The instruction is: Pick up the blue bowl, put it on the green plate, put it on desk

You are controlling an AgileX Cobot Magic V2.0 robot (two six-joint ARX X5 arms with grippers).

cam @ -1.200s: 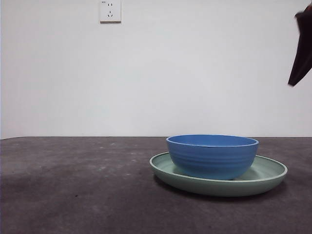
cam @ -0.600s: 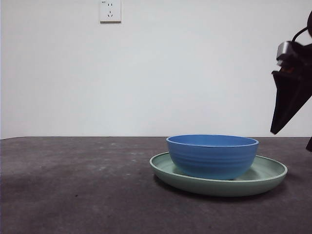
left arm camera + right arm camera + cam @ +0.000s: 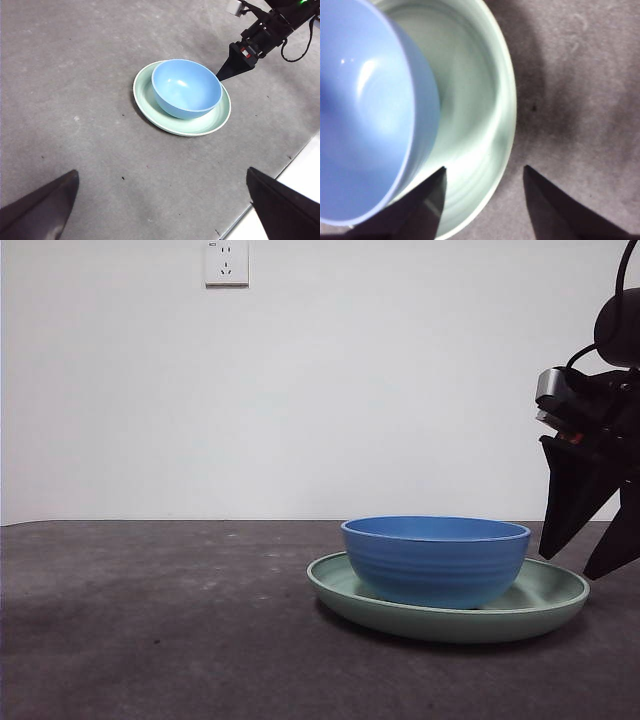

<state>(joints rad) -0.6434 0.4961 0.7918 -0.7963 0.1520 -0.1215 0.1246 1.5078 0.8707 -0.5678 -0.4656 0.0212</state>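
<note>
1. Leftmost, the tabletop (image 3: 160, 620) lies bare; my left claw (image 3: 165, 210) hangs high above it, jaws spread wide, holding nothing.
2. Centre-right, the blue bowl (image 3: 436, 560) sits upright inside the green plate (image 3: 545, 605).
3. At the right edge, my right claw (image 3: 590, 565) hovers just over the plate's rim, jaws parted astride it, beside the bowl, gripping nothing.

Right gripper (image 3: 592, 565) is hanging low off to the side, tilted down with its jaws spread apart, while the left gripper (image 3: 165, 200) sits up high, jaws wide.
</note>
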